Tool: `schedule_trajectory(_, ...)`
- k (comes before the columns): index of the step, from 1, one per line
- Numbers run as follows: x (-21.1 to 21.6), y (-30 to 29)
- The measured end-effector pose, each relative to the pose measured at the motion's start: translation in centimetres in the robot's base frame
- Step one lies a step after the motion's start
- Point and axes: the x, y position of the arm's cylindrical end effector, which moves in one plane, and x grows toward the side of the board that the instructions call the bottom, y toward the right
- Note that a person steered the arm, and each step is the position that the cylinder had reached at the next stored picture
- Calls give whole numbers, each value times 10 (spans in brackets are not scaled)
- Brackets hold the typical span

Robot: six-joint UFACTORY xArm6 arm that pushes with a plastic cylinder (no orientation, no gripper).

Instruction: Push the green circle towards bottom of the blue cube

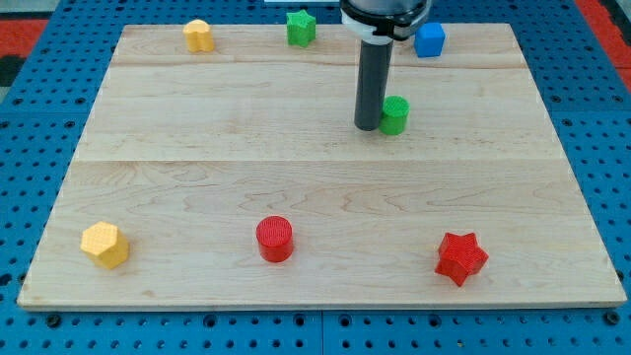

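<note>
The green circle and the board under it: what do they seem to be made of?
The green round block looks like matte plastic, perhaps 3D-printed: uniform colour, no gloss. The pale wooden board seems to be light wood with a smooth finish: grain lines and plank seams are visible. My tip stands against the block's left side.

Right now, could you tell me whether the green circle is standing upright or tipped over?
Upright: the green circle shows its flat round top, beside my tip.

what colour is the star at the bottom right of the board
Red: the star shows clearly in the camera view.
</note>
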Motion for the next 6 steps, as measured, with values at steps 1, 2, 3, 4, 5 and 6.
schedule_trajectory(1, 0, -31)
schedule_trajectory(2, 0, -50)
schedule_trajectory(3, 0, -90)
schedule_trajectory(4, 0, -106)
schedule_trajectory(5, -7, -25)
schedule_trajectory(6, -9, 54)
